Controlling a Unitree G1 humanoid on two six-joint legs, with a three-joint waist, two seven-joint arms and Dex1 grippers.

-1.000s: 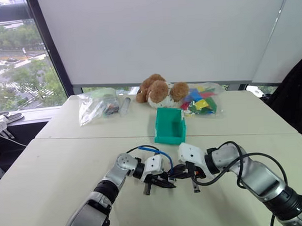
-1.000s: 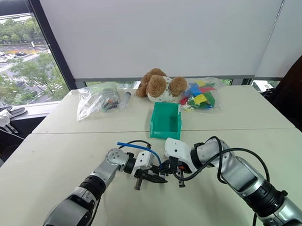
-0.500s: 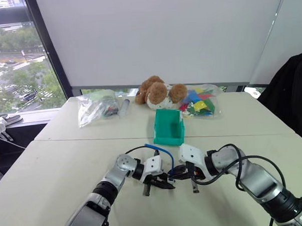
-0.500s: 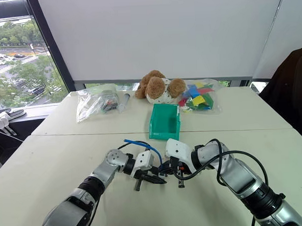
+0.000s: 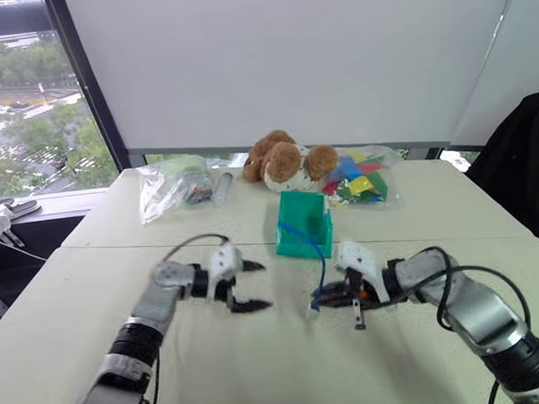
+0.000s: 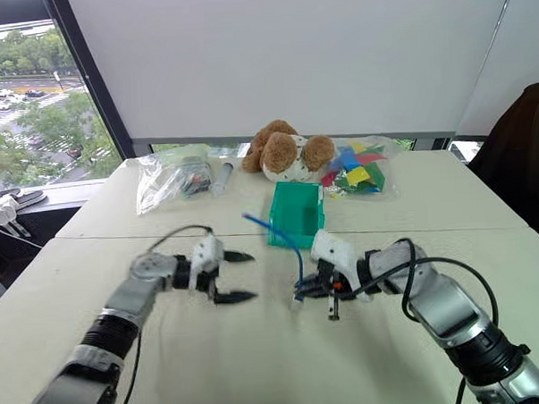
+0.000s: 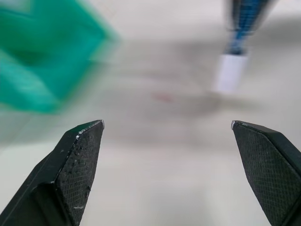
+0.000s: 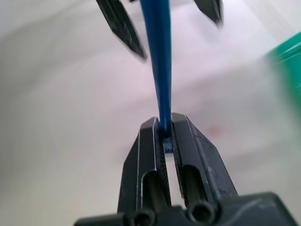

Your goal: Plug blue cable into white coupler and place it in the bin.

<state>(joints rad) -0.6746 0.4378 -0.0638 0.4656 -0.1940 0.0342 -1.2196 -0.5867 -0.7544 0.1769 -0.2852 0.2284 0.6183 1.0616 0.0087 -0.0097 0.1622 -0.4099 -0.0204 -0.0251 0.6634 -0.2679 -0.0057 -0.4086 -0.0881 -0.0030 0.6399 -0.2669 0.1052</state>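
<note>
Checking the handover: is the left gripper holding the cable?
No: the left gripper is open and empty, while the right gripper pinches the cable.

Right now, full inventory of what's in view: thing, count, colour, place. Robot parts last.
blue cable: 1, bright blue, pinched in the right gripper, arcing up in front of the bin
white coupler: 1, white, on the cable's lower end, above the near table
bin: 1, teal green, middle of the table
stuffed toy: 1, brown and white, behind the bin
bag of blocks: 1, clear with multicoloured pieces, far right of the toy
bag of small parts: 1, clear, far left
table: 1, off-white
left gripper: 1, black fingers, open, empty, left of the cable
right gripper: 1, black fingers, shut on the cable
</note>
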